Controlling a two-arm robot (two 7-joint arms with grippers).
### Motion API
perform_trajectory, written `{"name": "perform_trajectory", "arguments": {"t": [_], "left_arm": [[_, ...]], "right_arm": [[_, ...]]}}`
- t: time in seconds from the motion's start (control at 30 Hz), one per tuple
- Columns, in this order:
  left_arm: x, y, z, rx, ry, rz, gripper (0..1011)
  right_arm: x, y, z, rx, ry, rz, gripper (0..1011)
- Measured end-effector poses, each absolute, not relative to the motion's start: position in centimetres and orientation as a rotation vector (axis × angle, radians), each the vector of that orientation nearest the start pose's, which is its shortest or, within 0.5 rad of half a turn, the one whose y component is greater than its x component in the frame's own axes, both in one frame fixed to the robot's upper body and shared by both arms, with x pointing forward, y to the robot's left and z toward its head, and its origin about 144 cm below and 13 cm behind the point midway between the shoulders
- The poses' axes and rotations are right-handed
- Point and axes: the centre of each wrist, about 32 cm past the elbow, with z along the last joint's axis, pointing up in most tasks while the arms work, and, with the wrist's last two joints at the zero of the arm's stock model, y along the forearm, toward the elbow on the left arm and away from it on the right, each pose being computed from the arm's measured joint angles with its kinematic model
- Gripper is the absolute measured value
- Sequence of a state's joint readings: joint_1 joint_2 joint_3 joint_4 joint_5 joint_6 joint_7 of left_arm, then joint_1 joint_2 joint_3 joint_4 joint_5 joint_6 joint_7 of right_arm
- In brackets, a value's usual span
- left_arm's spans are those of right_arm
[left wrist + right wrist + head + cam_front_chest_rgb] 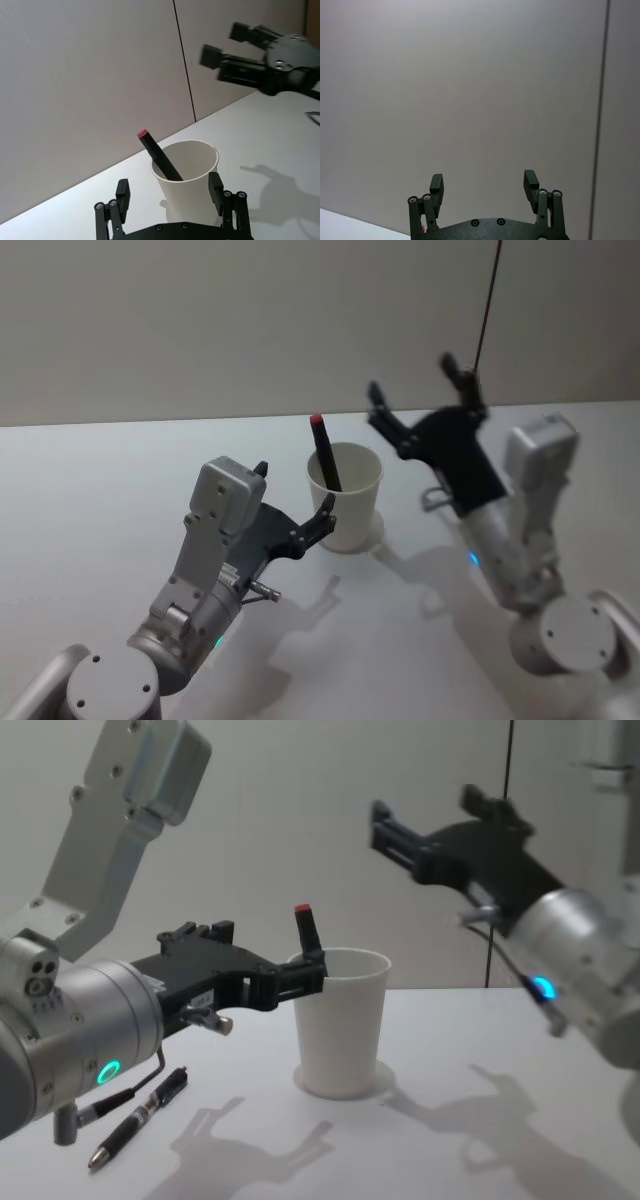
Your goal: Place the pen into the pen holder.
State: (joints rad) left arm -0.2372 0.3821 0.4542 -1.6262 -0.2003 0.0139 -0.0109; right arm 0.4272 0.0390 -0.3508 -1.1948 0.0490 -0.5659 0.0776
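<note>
While beside left end effector (pixel 295 488), cup (pixel 356 506)

The left arm (pixel 205 570) is seen rising from 7 o'clock in the head view, elbow bent, with the left gripper (pixel 295 492) held low and level, aimed toward 2 o'clock, jaws spread wide. The right arm (pixel 525 530) is seen coming up from 5 o'clock, forearm steep, with the right gripper (pixel 411 378) held high, aimed toward 11 o'clock, fingers (pixel 436 181) parted.
</note>
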Motion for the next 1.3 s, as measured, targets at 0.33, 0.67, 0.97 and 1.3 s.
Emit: {"name": "perform_trajectory", "arguments": {"t": [0.33,0.67,0.97,1.3], "left_arm": [[49.2,19.8,120.4,0.061,-0.268,1.124,1000],[49.2,19.8,120.4,0.061,-0.268,1.124,1000],[49.2,19.8,120.4,0.061,-0.268,1.124,1000],[49.1,20.0,120.5,0.076,-0.252,1.13,1000]], "right_arm": [[51.3,-16.6,117.5,0.367,-0.433,-1.255,1002],[47.2,-18.0,116.8,0.344,-0.377,-1.332,1002],[45.5,-18.4,116.6,0.334,-0.35,-1.358,1002],[44.6,-18.6,116.5,0.329,-0.337,-1.37,1002]]}}
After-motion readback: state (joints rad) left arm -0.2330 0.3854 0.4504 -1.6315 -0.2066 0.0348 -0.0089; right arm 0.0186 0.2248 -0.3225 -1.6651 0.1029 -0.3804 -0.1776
